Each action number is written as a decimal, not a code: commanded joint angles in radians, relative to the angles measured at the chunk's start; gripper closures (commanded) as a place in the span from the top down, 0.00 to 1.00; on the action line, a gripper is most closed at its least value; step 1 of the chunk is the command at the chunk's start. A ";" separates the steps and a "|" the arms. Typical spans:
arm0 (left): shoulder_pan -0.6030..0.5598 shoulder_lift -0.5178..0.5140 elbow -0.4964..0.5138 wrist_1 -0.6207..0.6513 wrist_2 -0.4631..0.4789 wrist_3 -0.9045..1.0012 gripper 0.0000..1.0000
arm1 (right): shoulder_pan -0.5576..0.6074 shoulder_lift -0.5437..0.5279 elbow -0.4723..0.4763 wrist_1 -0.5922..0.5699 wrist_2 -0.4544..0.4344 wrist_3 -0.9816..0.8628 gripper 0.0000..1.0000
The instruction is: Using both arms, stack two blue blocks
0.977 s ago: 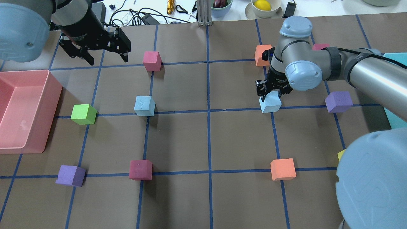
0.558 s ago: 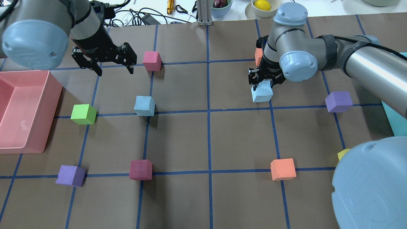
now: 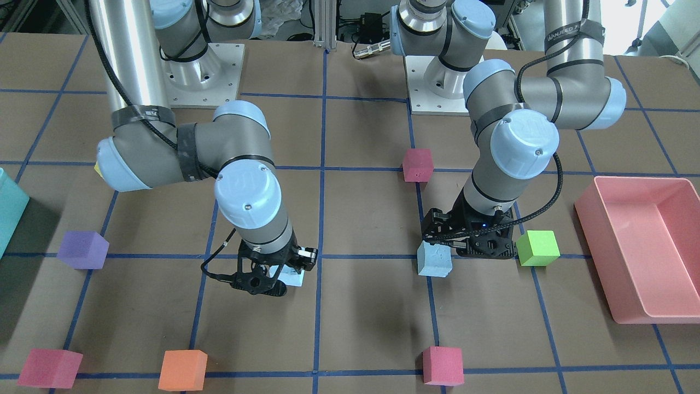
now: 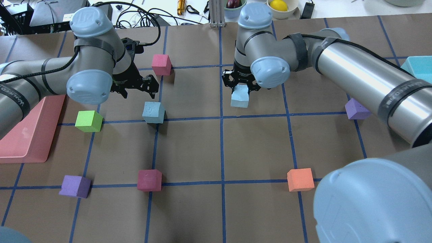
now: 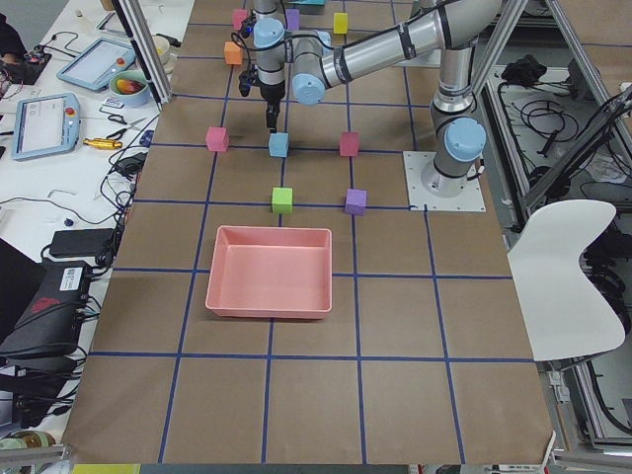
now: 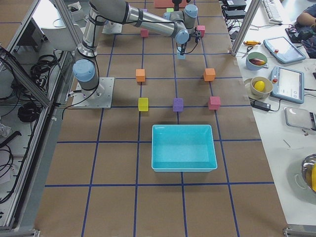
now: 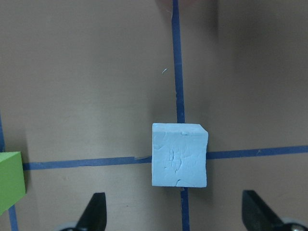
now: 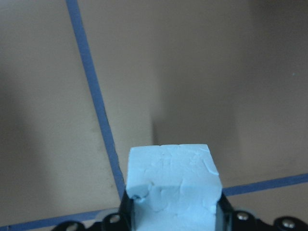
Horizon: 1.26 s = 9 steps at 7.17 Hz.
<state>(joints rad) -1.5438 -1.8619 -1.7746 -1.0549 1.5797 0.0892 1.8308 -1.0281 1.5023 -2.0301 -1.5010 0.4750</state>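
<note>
My right gripper [image 4: 240,88] is shut on one pale blue block [image 4: 240,98] and holds it above the table just right of the centre line. The block fills the bottom of the right wrist view [image 8: 173,187]. The other blue block [image 4: 153,112] sits on a tape crossing on the left half. My left gripper [image 4: 139,90] is open and empty, hovering just beyond that block. In the left wrist view the block [image 7: 179,155] lies ahead, between the two spread fingertips [image 7: 96,211]. In the front-facing view the left gripper [image 3: 471,249] is beside it [image 3: 435,260].
A green cube [image 4: 88,120] sits left of the resting blue block and a pink cube [image 4: 161,64] beyond it. A pink bin [image 4: 30,135] is at the far left and a teal bin [image 4: 418,67] at the far right. Magenta [image 4: 149,180], purple [image 4: 75,186] and orange [image 4: 300,179] cubes lie nearer.
My right gripper has carried its blue block leftward towards the table's centre line. My left arm has come down nearer to the resting blue block, still open.
</note>
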 commanded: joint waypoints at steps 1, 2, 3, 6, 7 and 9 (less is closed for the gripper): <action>0.010 -0.057 -0.020 0.042 -0.009 0.000 1.00 | 0.054 0.023 -0.010 -0.002 0.001 0.082 0.00; 0.013 -0.077 -0.032 0.068 -0.009 0.000 1.00 | 0.065 0.034 -0.011 -0.004 0.004 0.086 0.00; 0.011 -0.095 -0.052 0.100 -0.012 -0.006 1.00 | 0.067 0.037 -0.010 -0.004 0.007 0.086 0.00; 0.011 -0.128 -0.062 0.121 -0.012 -0.005 1.00 | 0.085 0.057 -0.010 -0.009 0.007 0.083 0.00; 0.011 -0.134 -0.062 0.122 -0.012 -0.002 1.00 | 0.085 0.057 -0.008 -0.001 0.007 0.074 0.00; 0.011 -0.137 -0.063 0.176 -0.015 -0.002 0.86 | 0.085 0.056 -0.004 0.002 -0.005 0.066 1.00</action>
<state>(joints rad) -1.5324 -1.9965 -1.8370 -0.9019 1.5664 0.0870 1.9156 -0.9710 1.4957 -2.0354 -1.4975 0.5438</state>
